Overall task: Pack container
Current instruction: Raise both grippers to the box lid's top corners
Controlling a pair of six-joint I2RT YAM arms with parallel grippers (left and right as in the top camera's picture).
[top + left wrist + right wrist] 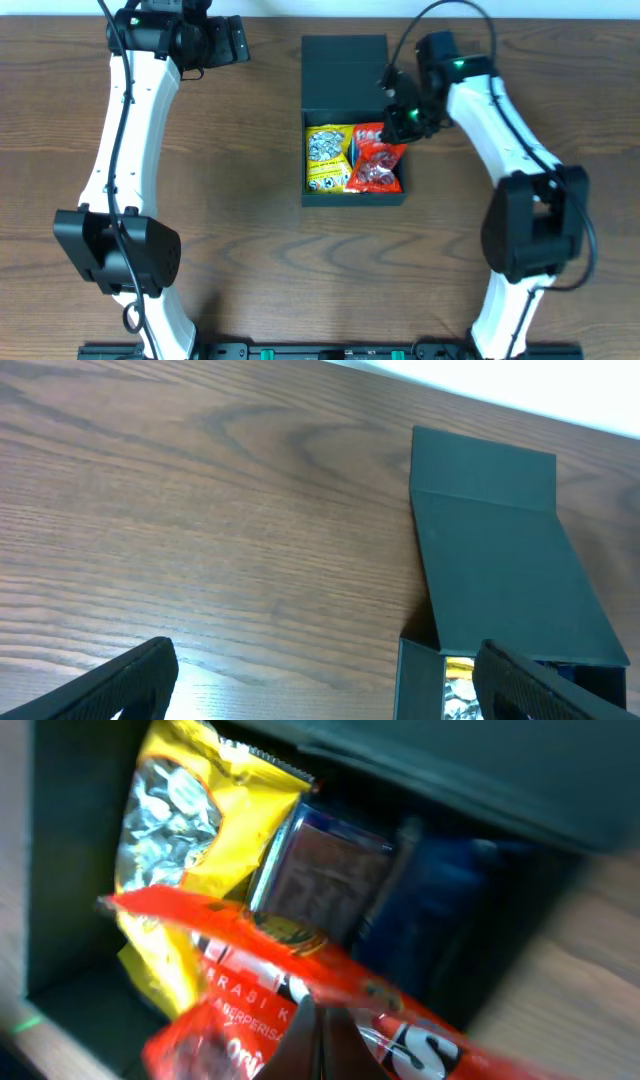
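Note:
The dark teal-black container stands open at the table's middle, its flap lid folded back. Inside lie a yellow snack packet on the left and a red snack packet on the right. My right gripper is at the box's right rim. In the right wrist view its fingers are pressed together on the red packet, above the yellow packet and a dark blue packet. My left gripper is open and empty left of the lid; its view shows the fingers wide apart and the container.
The brown wooden table runs round the box. The box's dark inner wall shows on the left in the right wrist view. The arm bases stand at the table's front edge.

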